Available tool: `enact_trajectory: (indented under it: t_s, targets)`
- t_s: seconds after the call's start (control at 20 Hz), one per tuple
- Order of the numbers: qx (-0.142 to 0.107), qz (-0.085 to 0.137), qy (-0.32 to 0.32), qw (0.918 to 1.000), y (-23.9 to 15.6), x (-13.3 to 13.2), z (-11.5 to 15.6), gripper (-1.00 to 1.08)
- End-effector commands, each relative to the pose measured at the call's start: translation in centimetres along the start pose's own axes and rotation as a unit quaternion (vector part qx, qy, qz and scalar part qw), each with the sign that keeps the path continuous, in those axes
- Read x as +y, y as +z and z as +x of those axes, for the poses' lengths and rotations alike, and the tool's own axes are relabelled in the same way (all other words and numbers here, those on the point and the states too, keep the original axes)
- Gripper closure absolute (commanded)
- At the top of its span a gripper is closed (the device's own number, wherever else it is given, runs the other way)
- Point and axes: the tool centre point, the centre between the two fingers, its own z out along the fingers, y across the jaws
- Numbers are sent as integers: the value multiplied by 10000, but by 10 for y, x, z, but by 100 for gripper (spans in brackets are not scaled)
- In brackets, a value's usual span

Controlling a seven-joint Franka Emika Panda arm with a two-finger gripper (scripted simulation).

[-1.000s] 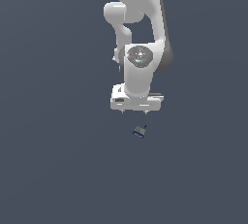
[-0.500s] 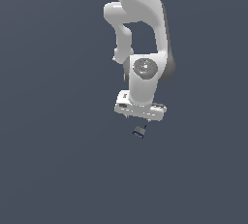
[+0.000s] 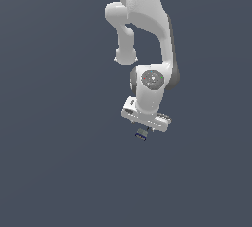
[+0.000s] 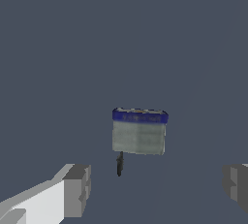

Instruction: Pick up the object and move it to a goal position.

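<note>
The object [image 3: 141,133] is a tiny dark block lying on the flat grey surface, just under the white hand in the exterior view. In the wrist view the object [image 4: 139,133] shows a grey-green face, a blue band along one edge and a thin black stub. My gripper [image 4: 155,189] is open: one grey fingertip [image 4: 76,190] and the other stand far apart, with the object lying in the span between them but further off. In the exterior view the gripper [image 3: 143,128] hangs right above the object, its fingers barely visible. Nothing is held.
The white arm [image 3: 147,34] rises from the hand toward the top of the exterior view. A plain dark grey surface [image 3: 59,172] surrounds the object on every side.
The hand has come down over the past second and now sits close above the object. The object itself has not moved.
</note>
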Motion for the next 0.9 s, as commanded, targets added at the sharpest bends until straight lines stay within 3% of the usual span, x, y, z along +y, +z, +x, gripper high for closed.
enact_trajectory:
  t_s: [0.0,0.55,0.85]
  targets:
    - [21,1,141,9999,5,-3,1,-92]
    - [35,-1,265,9996,13,-6,1,-92]
    - [37,-1,275,9996,38,-6,0,-92]
